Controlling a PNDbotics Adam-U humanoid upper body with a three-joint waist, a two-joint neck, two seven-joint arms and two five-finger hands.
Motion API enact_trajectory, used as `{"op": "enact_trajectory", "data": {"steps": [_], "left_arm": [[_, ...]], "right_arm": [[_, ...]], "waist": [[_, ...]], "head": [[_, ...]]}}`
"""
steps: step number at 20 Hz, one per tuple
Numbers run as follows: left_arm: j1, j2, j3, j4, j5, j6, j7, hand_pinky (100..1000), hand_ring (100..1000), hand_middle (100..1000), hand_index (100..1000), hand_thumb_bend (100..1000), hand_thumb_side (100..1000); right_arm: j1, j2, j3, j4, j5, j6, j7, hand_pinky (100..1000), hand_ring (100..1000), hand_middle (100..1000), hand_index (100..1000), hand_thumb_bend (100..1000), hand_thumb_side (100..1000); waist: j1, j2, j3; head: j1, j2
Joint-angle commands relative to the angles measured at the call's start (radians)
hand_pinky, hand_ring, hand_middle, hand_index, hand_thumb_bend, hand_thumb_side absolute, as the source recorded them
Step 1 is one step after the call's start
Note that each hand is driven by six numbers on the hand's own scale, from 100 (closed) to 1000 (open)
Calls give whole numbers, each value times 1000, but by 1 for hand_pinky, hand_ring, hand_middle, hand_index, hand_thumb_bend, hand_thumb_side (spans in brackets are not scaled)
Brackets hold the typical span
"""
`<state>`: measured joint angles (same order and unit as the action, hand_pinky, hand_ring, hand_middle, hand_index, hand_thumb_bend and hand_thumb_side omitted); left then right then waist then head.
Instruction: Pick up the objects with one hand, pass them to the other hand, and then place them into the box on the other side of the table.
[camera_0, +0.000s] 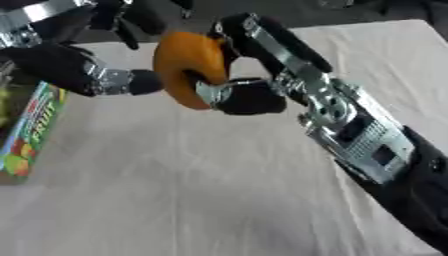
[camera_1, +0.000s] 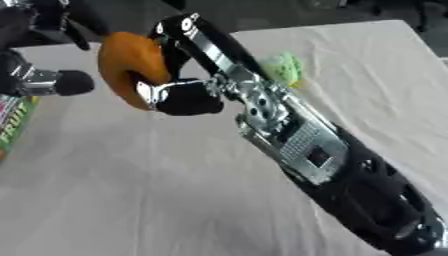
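An orange rounded object (camera_0: 188, 67) hangs above the table, held in my right hand (camera_0: 249, 95), whose thumb and fingers curl round it from the right. My left hand (camera_0: 79, 75) comes in from the upper left, its fingertips right beside the orange object's left side; whether they touch it is unclear. The left hand's fingers look spread, not closed on anything. A colourful box printed "FRUIT" (camera_0: 31, 132) lies at the table's left edge.
A small light-green object (camera_1: 282, 67) lies on the beige tablecloth (camera_0: 201, 190) behind my right forearm. My right arm (camera_1: 315, 150) crosses the view diagonally from the lower right. Dark floor lies beyond the table's far edge.
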<state>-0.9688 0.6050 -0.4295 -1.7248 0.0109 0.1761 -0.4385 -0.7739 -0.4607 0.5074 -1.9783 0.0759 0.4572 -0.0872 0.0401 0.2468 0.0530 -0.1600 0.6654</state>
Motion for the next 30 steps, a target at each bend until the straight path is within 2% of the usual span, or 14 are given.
{"op": "enact_trajectory", "data": {"steps": [1, 14, 21, 25, 30], "left_arm": [[-21, 7, 4, -15, -15, -4, 6, 702, 793, 703, 773, 673, 440], [-24, -3, -13, -5, 37, -39, -63, 707, 801, 700, 763, 696, 455], [-33, -18, -18, 39, 54, -64, -135, 703, 799, 694, 760, 664, 465], [-34, -31, -17, 59, 37, -62, -120, 699, 796, 696, 761, 673, 464], [-32, -35, -3, 70, -11, -55, -55, 693, 792, 692, 763, 704, 443]], "right_arm": [[-19, -3, -4, -22, 1, -6, 3, 601, 389, 294, 518, 188, 100], [-30, -2, 0, -22, -5, -12, 15, 601, 388, 293, 516, 199, 100], [-48, 1, 2, -22, -14, -25, 45, 602, 387, 292, 515, 202, 100], [-52, 5, 2, -22, -16, -31, 58, 602, 385, 291, 515, 205, 100], [-46, -2, 0, -22, -21, -46, 67, 600, 384, 290, 513, 209, 100]], "waist": [[-1, -27, 0], [-2, -29, 0], [-3, -29, 2], [-5, -28, 2], [-6, -27, 1]], "head": [[0, -11], [3, -7], [2, -4], [2, -5], [2, -8]]}}
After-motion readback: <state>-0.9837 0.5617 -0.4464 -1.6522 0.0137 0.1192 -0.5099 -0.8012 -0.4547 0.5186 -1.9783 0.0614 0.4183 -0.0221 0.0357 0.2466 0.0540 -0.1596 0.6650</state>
